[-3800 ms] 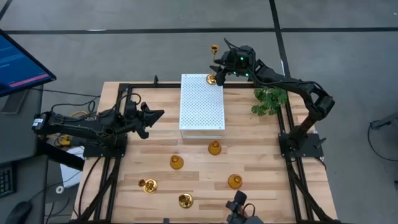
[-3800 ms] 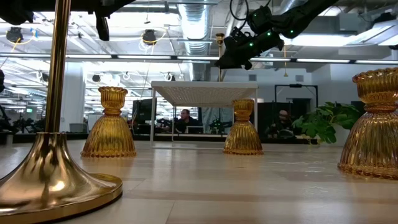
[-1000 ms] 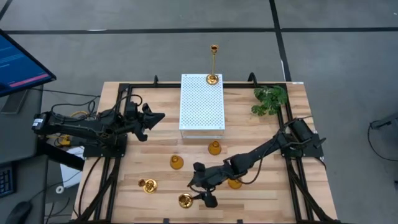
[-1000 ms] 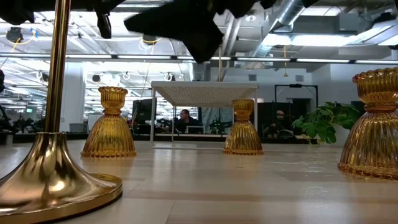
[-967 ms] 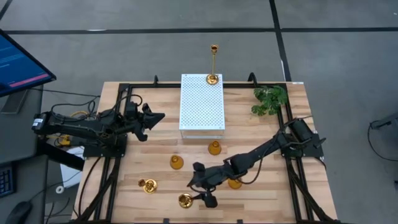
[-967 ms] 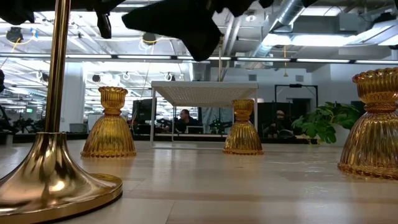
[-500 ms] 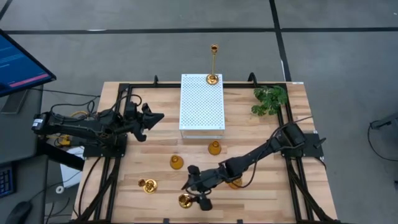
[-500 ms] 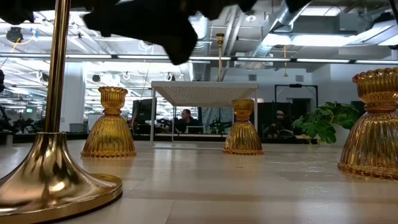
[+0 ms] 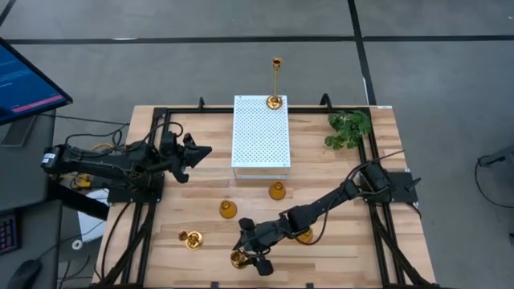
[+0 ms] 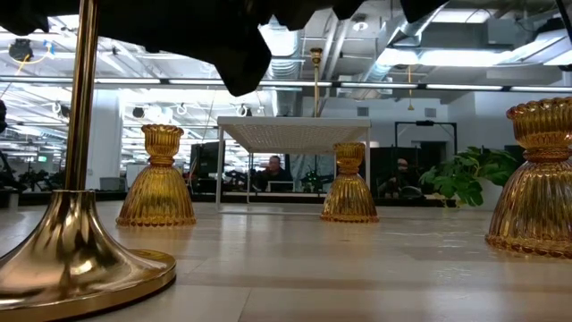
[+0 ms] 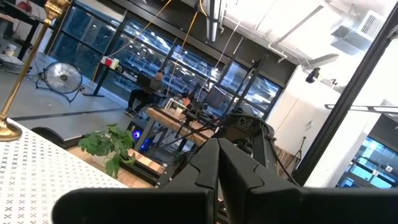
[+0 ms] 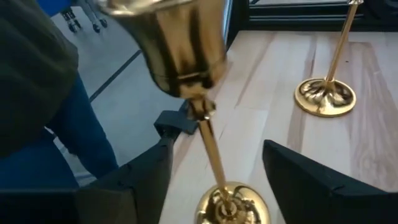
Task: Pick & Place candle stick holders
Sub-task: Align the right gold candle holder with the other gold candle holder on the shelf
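Lining up on the tall-stemmed holder at the desk's near edge

The desk (image 9: 337, 160) carries the white perforated box (image 9: 260, 132) with one tall holder (image 9: 275, 83) already on its far corner; five holders remain loose on the wood. My left gripper (image 9: 195, 152) waits beside the box, fingers together. My right gripper (image 12: 208, 171) hangs spread open, one finger on each side of the thin stem of the candle stick holder (image 12: 198, 74) at the front edge. I judge I should centre the stem between both fingers, close low and gently, then lift straight so the top-heavy cup does not tip.
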